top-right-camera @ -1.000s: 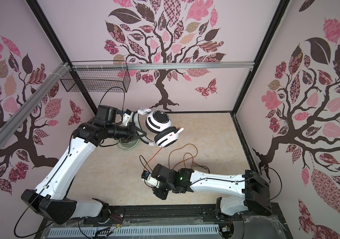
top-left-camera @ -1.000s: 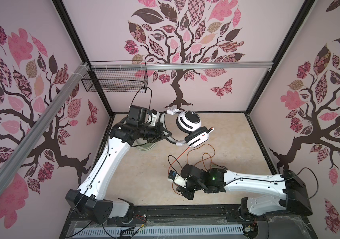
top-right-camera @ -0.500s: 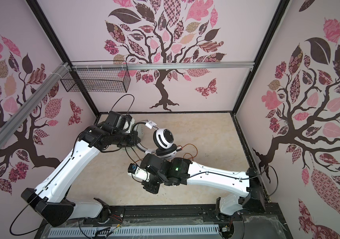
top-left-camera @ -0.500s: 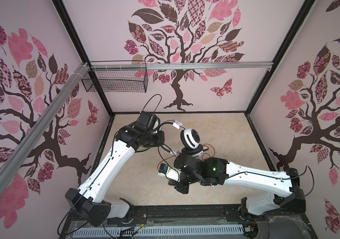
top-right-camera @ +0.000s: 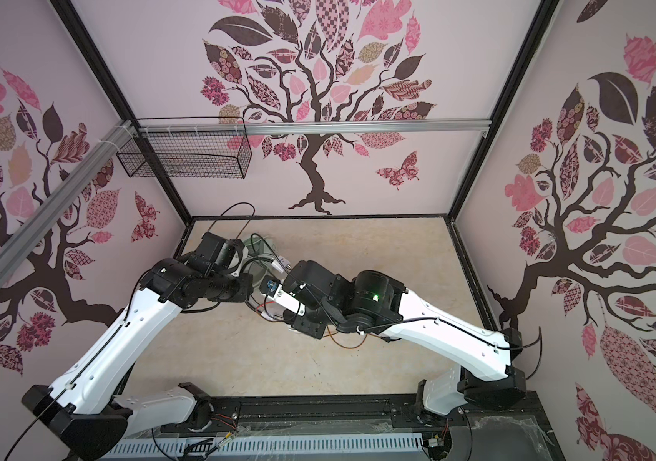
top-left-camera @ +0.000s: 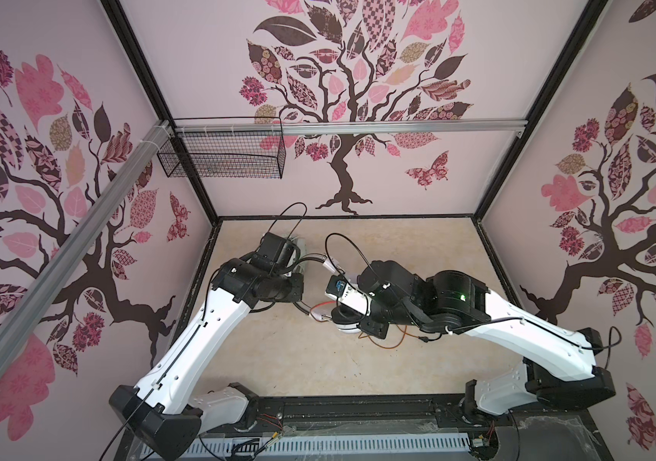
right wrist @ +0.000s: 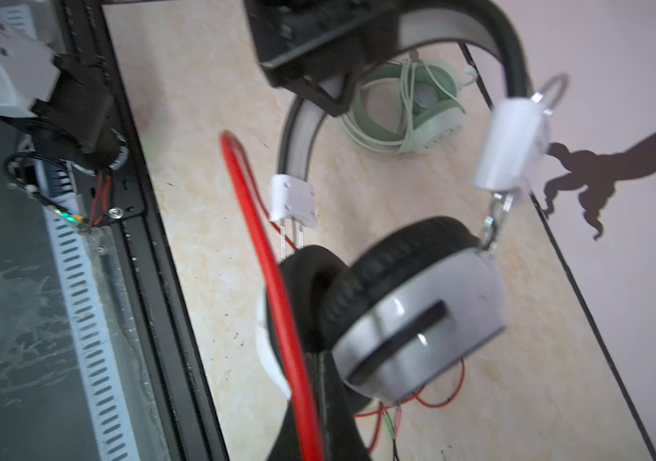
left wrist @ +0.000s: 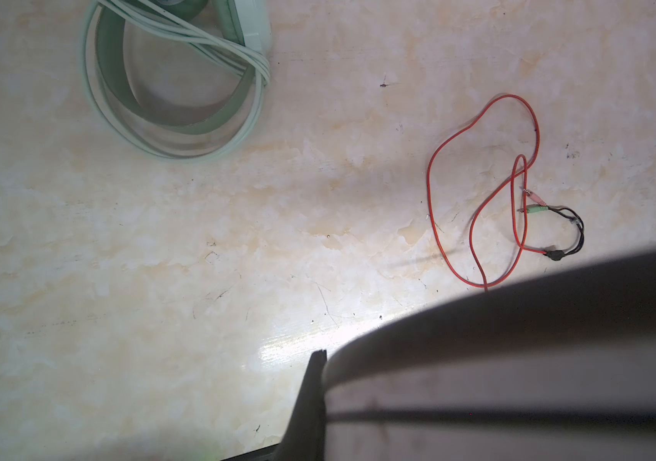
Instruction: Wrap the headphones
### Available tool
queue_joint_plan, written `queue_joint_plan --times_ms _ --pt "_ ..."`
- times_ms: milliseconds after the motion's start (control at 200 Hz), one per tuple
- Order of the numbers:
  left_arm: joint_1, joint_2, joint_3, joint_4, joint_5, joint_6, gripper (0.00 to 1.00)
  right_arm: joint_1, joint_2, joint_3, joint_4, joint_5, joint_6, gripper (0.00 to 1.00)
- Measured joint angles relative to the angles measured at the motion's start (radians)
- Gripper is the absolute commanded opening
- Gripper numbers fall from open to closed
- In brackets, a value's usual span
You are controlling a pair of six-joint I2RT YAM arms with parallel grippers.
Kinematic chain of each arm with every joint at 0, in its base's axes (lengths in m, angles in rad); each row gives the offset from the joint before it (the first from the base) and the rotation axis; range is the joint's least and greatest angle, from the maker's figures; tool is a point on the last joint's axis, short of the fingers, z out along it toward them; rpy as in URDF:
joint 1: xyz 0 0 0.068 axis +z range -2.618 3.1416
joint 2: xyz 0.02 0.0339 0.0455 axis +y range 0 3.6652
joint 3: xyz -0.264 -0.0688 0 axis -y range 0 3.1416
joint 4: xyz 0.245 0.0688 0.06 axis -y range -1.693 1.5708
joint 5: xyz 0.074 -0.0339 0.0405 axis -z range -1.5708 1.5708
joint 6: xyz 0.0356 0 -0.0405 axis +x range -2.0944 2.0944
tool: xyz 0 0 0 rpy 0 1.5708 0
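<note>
The white headphones (right wrist: 418, 319) are held up
The band (right wrist: 450, 28) is pinched by the left claw (right wrist: 330, 92) and the red cable (right wrist: 262, 239) by the right claw (right wrist: 318, 435), near the green headphones (right wrist: 406, 111)

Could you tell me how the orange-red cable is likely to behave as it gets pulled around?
Probably floppy: the orange-red cable lies in loose, crossing loops on the table. It looks thin and light, so it should trail easily. Its plugs might snag a loop.
</note>
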Motion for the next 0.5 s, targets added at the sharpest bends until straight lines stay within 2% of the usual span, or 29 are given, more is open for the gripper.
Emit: queue_joint_plan --times_ms 275,500 --pt "-0.002 -0.09 -0.059 -0.031 0.078 0.032 0.0 -0.138 -0.029 0.028 -0.04 0.193 -0.06 0.0" --pt "-0.029 -0.125 -0.102 -0.061 0.154 0.044 0.0 -0.169 -0.031 0.041 0.005 0.249 -0.126 0.0"
